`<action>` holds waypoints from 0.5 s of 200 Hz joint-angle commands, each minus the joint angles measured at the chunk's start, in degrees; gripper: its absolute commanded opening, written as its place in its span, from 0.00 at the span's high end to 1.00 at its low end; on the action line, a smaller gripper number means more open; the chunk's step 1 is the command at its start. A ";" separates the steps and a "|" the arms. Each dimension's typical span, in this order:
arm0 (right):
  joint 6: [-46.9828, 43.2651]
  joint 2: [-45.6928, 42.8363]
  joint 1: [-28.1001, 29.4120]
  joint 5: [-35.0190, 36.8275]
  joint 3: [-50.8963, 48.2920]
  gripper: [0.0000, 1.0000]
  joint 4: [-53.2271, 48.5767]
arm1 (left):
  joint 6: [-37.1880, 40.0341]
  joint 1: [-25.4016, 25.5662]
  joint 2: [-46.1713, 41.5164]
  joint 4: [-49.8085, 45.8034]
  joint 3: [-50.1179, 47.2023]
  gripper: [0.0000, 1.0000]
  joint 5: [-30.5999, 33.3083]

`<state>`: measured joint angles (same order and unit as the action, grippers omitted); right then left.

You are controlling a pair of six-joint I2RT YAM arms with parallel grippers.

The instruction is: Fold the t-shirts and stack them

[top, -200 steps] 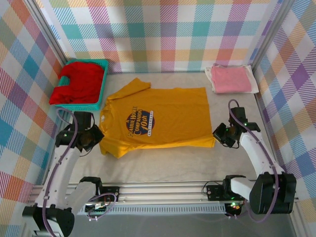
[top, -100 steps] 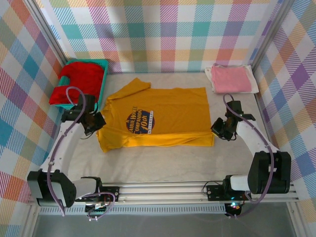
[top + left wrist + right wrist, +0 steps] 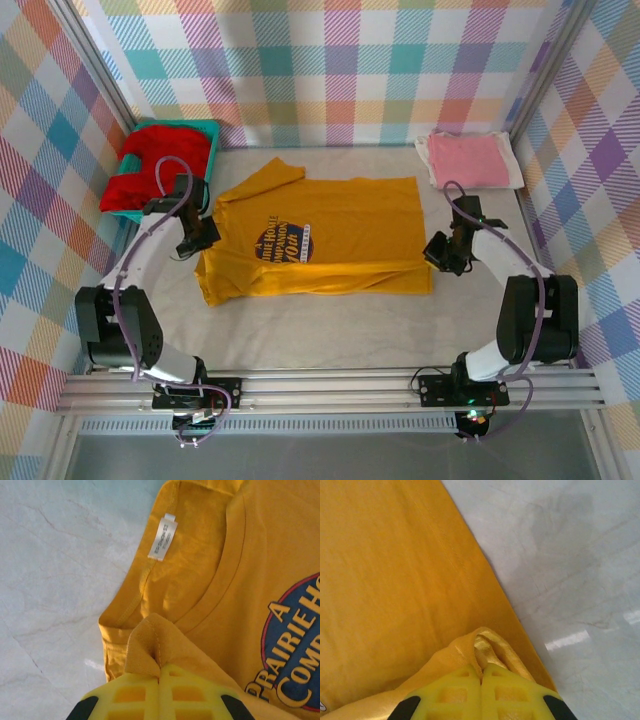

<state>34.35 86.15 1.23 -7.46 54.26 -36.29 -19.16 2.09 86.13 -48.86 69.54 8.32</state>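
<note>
The mustard-yellow t-shirt (image 3: 330,225) with a dark round chest print lies spread in the middle of the table, its near edge lifted and folded toward the back. My left gripper (image 3: 203,234) is shut on its near sleeve beside the collar (image 3: 200,575); the pinched cloth bunches at the yellow fingertips (image 3: 127,692). My right gripper (image 3: 437,252) is shut on the shirt's near hem corner (image 3: 487,647). A folded pink t-shirt (image 3: 468,160) lies at the back right. The red t-shirt (image 3: 160,165) sits heaped in the teal basket.
The teal basket (image 3: 208,135) stands at the back left against the checked wall. Checked walls close in the table on three sides. Bare white tabletop (image 3: 330,325) runs between the yellow shirt and the metal rail at the near edge.
Both grippers moved away from the near edge toward the back, carrying the yellow shirt's near edge over itself; the shirt looks narrower and part of the print is covered.
</note>
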 commanded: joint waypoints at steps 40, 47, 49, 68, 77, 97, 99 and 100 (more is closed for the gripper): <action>-1.05 5.11 0.17 1.30 7.05 0.68 0.62 | 3.98 -0.76 10.99 0.63 10.66 0.96 2.52; -1.02 5.29 0.17 1.14 7.90 0.68 0.63 | 4.19 -0.68 12.62 -0.09 12.75 0.80 2.03; -0.99 5.37 0.17 1.09 8.15 0.68 0.51 | 4.25 -0.68 13.07 -0.34 13.37 0.77 1.74; -1.41 4.75 0.22 0.40 11.12 0.65 -0.82 | 4.35 -0.21 14.99 -1.58 18.52 0.66 0.02; -1.85 3.64 0.26 -0.14 11.76 0.64 -0.88 | 3.84 0.36 14.06 -1.41 19.34 0.62 -0.07; -3.51 -0.56 1.29 -1.85 11.06 0.62 -0.06 | 1.67 1.51 8.98 0.68 16.15 0.51 -0.16; -3.74 -1.08 1.55 -1.83 10.87 0.61 -0.02 | 1.34 1.60 8.40 0.94 15.41 0.51 -0.32; -3.88 -1.29 1.65 -1.84 10.78 0.61 0.03 | 1.11 1.65 8.11 1.08 15.03 0.50 -0.45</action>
<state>33.52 90.98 1.30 -6.72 64.99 -35.94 -15.64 2.24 101.32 -48.05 86.87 8.82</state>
